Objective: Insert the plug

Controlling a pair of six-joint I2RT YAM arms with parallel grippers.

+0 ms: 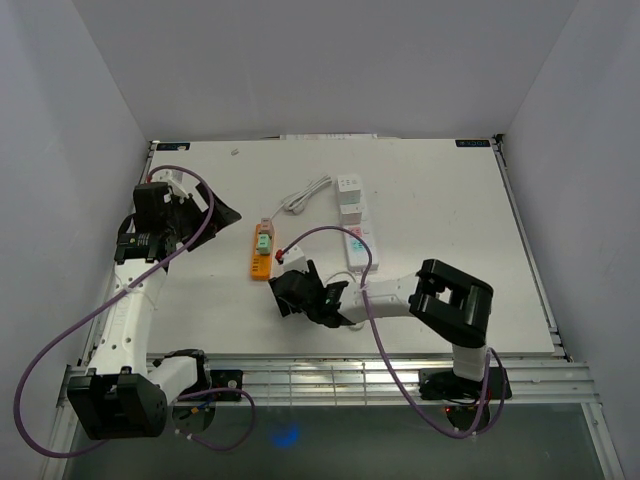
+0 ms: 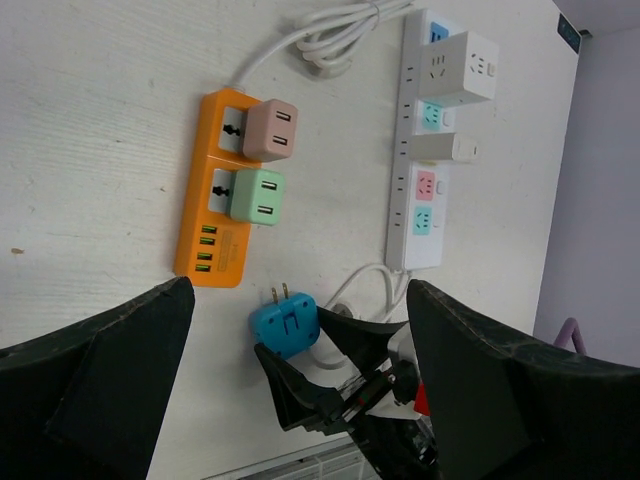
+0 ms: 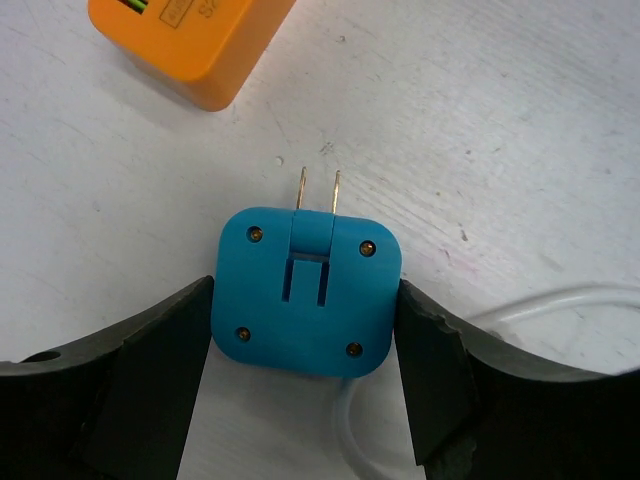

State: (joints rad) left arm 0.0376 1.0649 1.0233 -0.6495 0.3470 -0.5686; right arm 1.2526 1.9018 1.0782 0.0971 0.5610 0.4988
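A blue two-prong plug (image 3: 305, 295) lies flat, just above or on the table, prongs pointing at the orange power strip (image 3: 190, 40). My right gripper (image 3: 305, 290) is shut on it, one finger against each side. In the left wrist view the plug (image 2: 285, 328) sits a short way from the strip's (image 2: 215, 190) USB end. In the top view the right gripper (image 1: 292, 290) is just below the strip (image 1: 261, 250). My left gripper (image 1: 215, 215) is open and empty, held off to the strip's left.
A pink adapter (image 2: 270, 130) and a green adapter (image 2: 257, 196) fill the orange strip's sockets. A white power strip (image 2: 425, 150) with a white cube adapter (image 2: 460, 68) lies to the right. A coiled white cable (image 2: 335, 30) lies behind.
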